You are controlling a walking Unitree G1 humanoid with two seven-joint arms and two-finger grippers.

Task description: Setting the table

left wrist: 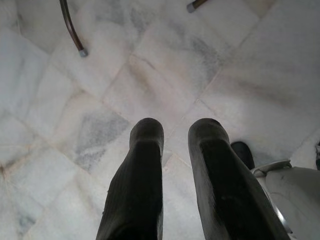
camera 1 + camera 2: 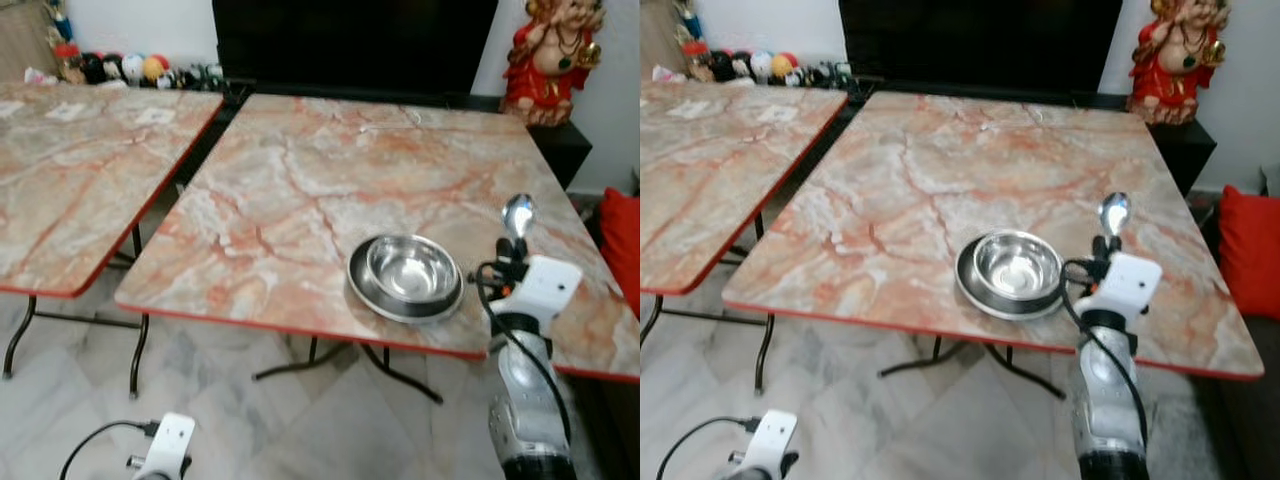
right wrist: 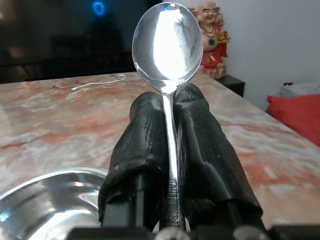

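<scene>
The right claw (image 2: pixel 516 243) sits at the lower right of the head views, just right of the steel bowl (image 2: pixel 411 270), and is clenched on a spoon (image 3: pixel 168 45). The handle is pinched between the two black fingers (image 3: pixel 137 145) and the spoon's bowl stands up above their tips. The steel bowl rests inside a shallow steel plate (image 2: pixel 365 287) on the marble-patterned bench (image 2: pixel 300 190), near its red front edge, in the lower middle of the frame.

A second bench (image 2: pixel 70 170) of the same pattern fills the left of the frame, with a narrow gap between the two. A thin pale cord (image 3: pixel 97 83) lies near the far edge of the main bench. Behind it is a dark screen (image 2: pixel 350 40), a red and gold figurine (image 2: pixel 550 55) at the upper right, and a row of small toys (image 2: pixel 120 68) at the upper left. A red cushion (image 2: pixel 622 245) shows at the right edge.

The left claw (image 1: pixel 175 145) hangs low over the pale tiled floor (image 1: pixel 150 75), its fingers slightly parted and grasping nothing.
</scene>
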